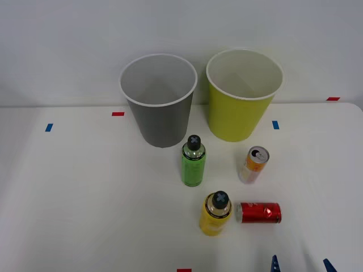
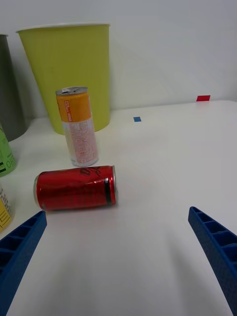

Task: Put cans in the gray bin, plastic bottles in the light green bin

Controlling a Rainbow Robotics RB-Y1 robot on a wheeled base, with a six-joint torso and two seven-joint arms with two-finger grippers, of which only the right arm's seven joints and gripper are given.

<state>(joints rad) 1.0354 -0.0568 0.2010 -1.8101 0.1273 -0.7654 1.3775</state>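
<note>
The red can lies on its side on the white surface, just ahead of the gripper and a little toward its left finger, untouched. Just past it the orange can stands upright, close to the red one but apart from it. Beside the red can, on the side away from the gripper's right finger, the yellow bottle stands upright with its dark cap at the top. The green bottle stands farther out from the gripper, beyond the yellow one. Farthest ahead, against the wall, the 2 bins stand side by side: the light green bin behind the orange can, the gray bin next to it, behind the green bottle. Both stand upright.

The gripper hovers low over the surface with its 2 blue fingers spread wide, holding nothing. Small red and blue tape marks dot the surface around the bins.
</note>
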